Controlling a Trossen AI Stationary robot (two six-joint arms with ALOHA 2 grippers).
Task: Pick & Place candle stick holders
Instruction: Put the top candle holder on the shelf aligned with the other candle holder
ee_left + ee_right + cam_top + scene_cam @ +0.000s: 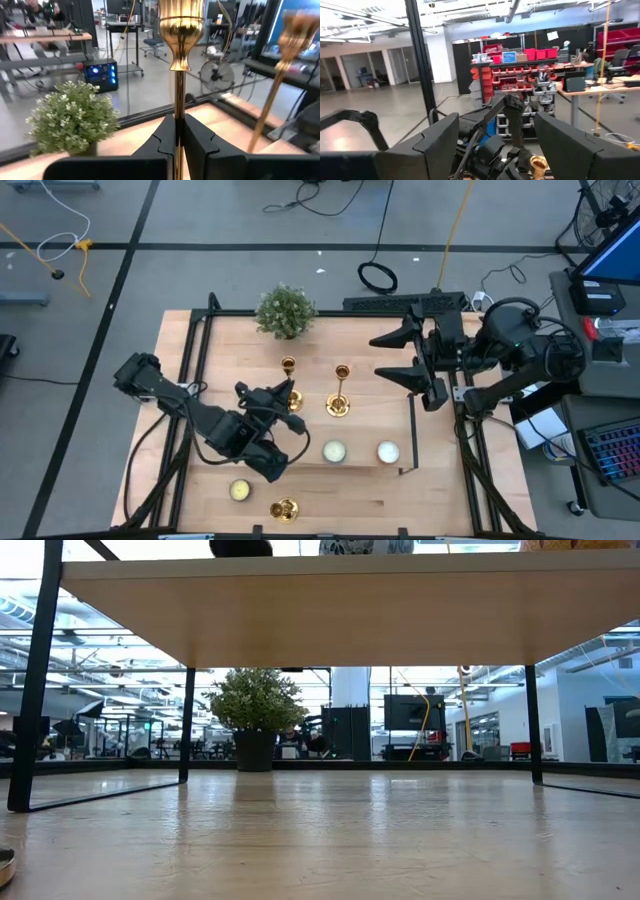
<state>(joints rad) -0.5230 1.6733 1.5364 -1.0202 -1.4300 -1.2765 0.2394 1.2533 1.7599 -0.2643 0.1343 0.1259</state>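
I count three gold candle stick holders: one (288,383) clamped by its thin stem between my left gripper's (283,395) closed fingers (162,142), standing upright; a second (339,391) just beside that gripper, toward the right arm; a third (284,508) near the table's front edge, in front of the left arm. Three round candles: two white ones (334,451) (387,451) near the second holder, one pale yellow (240,490) next to the third holder. One potted green plant (285,311) stands beyond the held holder at the far edge. Right gripper (408,356) hangs with fingers spread wide, holding nothing, well apart from all holders. No cup I can see carries a candle.
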